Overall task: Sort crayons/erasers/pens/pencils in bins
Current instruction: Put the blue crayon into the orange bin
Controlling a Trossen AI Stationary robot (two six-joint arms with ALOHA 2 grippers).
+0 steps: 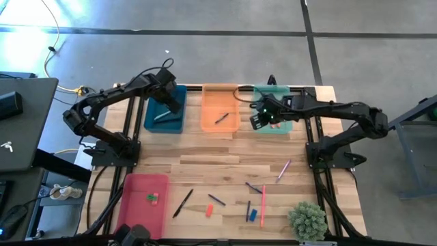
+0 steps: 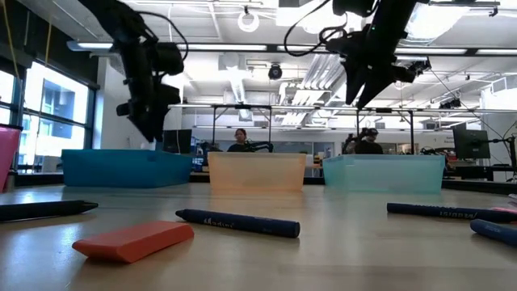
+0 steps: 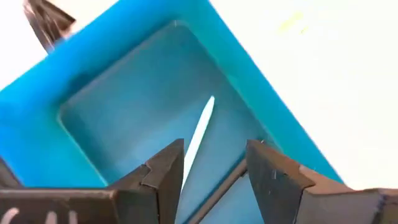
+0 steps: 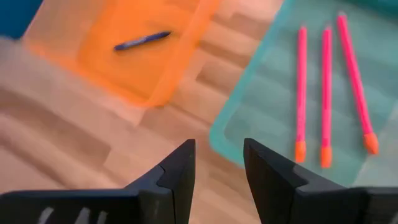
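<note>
Left gripper [image 3: 214,177]: above the teal bin [image 1: 165,109], fingers apart, empty.
Teal bin: silver pen [image 3: 199,130] inside.
Orange bin [image 1: 220,108]: one blue pen [image 4: 142,40].
Right gripper [image 4: 219,168]: over the mint bin's [image 1: 273,109] edge, parted, empty.

My arms [image 1: 109,99] were dark, near black, w/ chunky jointed links & matte housings. Black cables looped off both arms at the wrists. My right arm [image 1: 341,113] showed small green lights near the wrist. My left fingers [image 3: 163,180] were dark angular wedges w/ bevelled, slightly scuffed edges on a flat crossbar w/ faint pale markings. My right fingers [image 4: 177,177] looked the same: dark grey, faceted, blunt-tipped, same pale marks on the bar.
</note>
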